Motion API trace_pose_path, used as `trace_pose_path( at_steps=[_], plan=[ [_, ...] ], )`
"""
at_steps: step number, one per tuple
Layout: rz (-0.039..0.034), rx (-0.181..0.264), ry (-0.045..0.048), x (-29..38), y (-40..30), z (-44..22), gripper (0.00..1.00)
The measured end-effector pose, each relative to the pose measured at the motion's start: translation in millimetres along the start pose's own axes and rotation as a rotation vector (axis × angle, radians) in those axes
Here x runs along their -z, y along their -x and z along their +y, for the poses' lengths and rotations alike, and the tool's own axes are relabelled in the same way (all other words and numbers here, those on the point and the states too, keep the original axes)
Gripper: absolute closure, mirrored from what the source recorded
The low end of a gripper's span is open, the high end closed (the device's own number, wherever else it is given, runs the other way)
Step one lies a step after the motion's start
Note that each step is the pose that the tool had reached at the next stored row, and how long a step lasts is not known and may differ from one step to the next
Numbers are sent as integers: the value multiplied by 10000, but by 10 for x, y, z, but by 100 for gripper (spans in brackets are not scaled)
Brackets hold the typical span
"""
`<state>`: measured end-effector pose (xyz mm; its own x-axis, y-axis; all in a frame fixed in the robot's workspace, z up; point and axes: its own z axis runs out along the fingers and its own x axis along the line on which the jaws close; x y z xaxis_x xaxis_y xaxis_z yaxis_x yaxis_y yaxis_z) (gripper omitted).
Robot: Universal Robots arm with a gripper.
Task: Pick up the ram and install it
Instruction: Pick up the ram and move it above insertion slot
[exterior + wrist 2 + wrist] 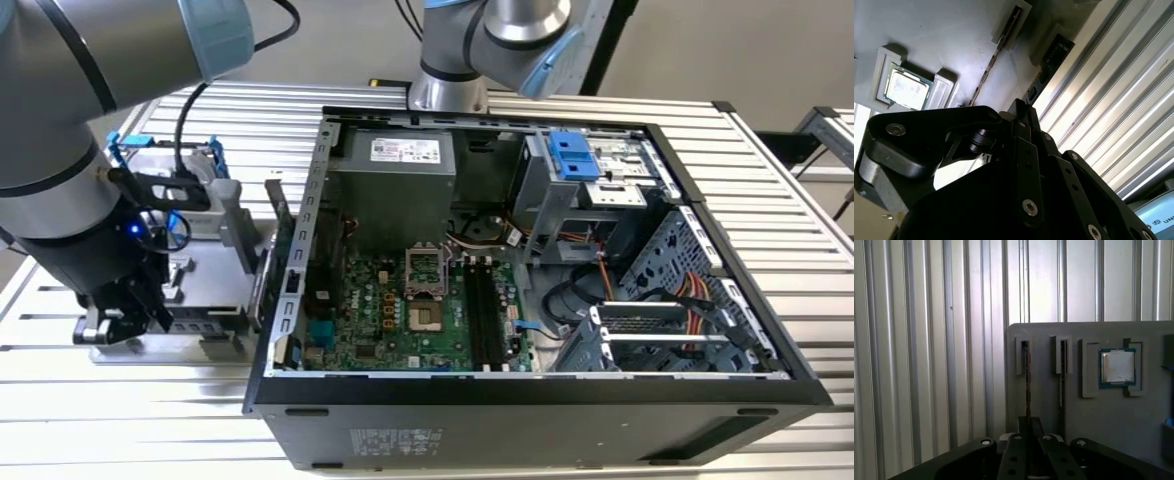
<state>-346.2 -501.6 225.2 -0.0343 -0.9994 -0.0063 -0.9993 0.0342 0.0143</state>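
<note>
The ram [1027, 385] is a thin stick standing on its long edge in a slot of the grey holder plate [1094, 420]. It runs straight into my gripper [1029, 423], whose fingers are drawn together on its middle. A second stick [1061, 382] sits in the neighbouring slot. In the second wrist view the ram [995, 57] shows as a dark line ending at the gripper [1021, 107]. In the exterior view my gripper [114, 325] is low over the holder plate [200, 295], at the exterior view's left of the open computer case [694, 390].
A square silver CPU chip [1117, 367] lies in a pocket of the holder, also seen as the CPU chip [906, 89]. Inside the case the motherboard's black slots [483, 310] run beside the CPU socket [424, 320]. Ribbed metal table [914, 365] surrounds everything.
</note>
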Motion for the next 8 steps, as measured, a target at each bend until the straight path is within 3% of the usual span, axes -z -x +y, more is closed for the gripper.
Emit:
trace_pose_path(
  at_steps=[8],
  plan=[
    [-2,0,-2,26,0,0,100]
  ],
)
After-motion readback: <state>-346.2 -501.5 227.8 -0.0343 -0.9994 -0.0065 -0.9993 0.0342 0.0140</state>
